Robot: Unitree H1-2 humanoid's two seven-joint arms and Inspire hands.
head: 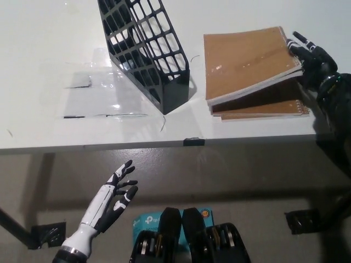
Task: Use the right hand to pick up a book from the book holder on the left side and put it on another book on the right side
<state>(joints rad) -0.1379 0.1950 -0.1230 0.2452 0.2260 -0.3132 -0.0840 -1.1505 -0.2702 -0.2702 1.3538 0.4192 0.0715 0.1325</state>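
A brown spiral-bound book [247, 60] lies slanted on a second brown book [263, 110] at the right of the white table [44, 33]. Its left edge rests on the lower book, and its spiral edge is still raised a little. My black right hand [311, 59] is at that raised edge, fingers [300, 41] over the top cover, shut on the book. The black mesh book holder [145, 49] stands left of the books and looks empty. My white left hand [112, 198] rests open below the table's front edge.
A clear plastic sheet [93, 90] lies flat on the table left of the holder. A small black clip [194, 142] sits on the front edge. A blue box [145, 222] is on the floor beneath.
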